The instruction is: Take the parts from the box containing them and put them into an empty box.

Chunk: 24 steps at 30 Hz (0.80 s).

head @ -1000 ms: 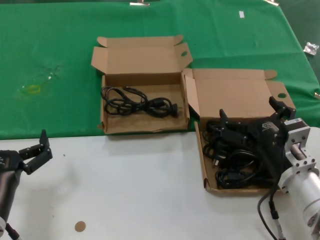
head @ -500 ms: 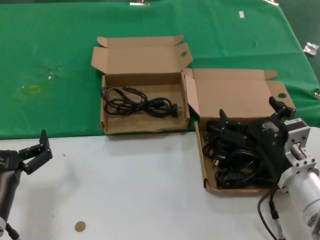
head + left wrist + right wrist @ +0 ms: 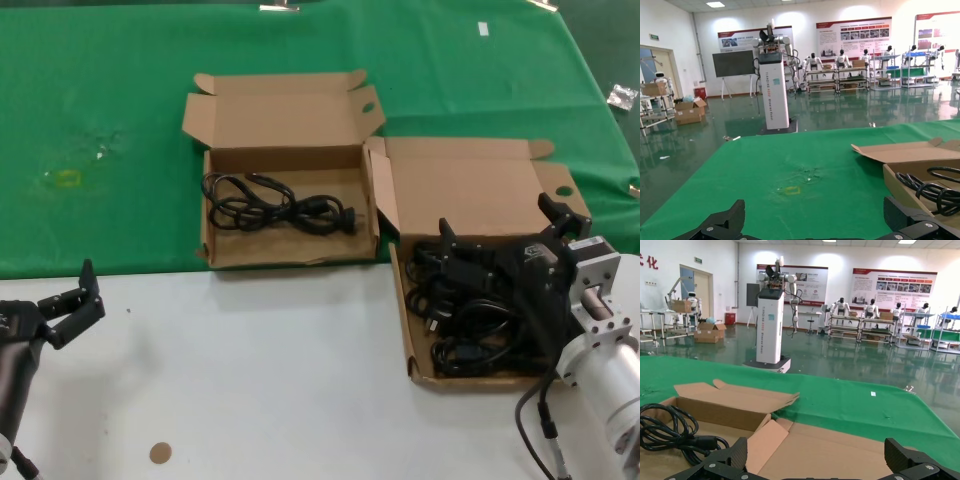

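Right pincer (image 3: 500,240) sits low over the near-right box (image 3: 460,195), the one with the round-holed flap, directly above the heap of black power cords (image 3: 470,320). Its fingers are spread wide, one tip over the cord pile and the other toward the lid side; I see nothing gripped. Left pincer (image 3: 75,300) is parked over the white desk (image 3: 280,380) at the near left, fingers also apart, empty.

The other box (image 3: 285,180) on the green cloth (image 3: 100,100), with the splayed notched flaps, already holds one coiled cord (image 3: 275,205), so it is not strictly empty.

Risks as I judge them:
- The cords in the heap look interlaced. A grab on one loop may drag a neighbour's plug up with it, and that could drop on the desk mid-transfer.
- The pile is dense and black; I cannot tell where one bundle ends. Closing on a single thin strand could let the bundle slip through.
- The two boxes stand just beside each other, with lids folded back. A trailing cable could snag a flap and shift or tip a light cardboard box.
- The far fingertip is near the lid; descending further may pinch cardboard.
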Motion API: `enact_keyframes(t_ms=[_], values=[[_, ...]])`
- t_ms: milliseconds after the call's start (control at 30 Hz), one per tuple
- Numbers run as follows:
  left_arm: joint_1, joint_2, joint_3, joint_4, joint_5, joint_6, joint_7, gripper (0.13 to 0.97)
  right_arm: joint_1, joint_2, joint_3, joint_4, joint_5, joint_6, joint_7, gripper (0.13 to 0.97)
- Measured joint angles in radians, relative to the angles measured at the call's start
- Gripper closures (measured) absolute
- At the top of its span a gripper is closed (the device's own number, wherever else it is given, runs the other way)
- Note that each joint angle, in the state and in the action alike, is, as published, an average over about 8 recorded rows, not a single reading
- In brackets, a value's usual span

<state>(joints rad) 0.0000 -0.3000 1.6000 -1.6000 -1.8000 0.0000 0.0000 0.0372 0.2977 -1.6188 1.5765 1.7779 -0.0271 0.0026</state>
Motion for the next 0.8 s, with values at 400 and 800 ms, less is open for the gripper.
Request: enact_keyframes(t_ms=[400, 800], values=[[0.0, 0.0, 0.0, 0.0, 0.0, 0.0, 0.0, 0.132, 0.0, 0.0, 0.0, 0.0, 0.0, 0.0, 0.0, 0.129], [0.0, 0.0, 0.0, 0.0, 0.0, 0.0, 0.0, 0.132, 0.0, 0.0, 0.0, 0.0, 0.0, 0.0, 0.0, 0.129]])
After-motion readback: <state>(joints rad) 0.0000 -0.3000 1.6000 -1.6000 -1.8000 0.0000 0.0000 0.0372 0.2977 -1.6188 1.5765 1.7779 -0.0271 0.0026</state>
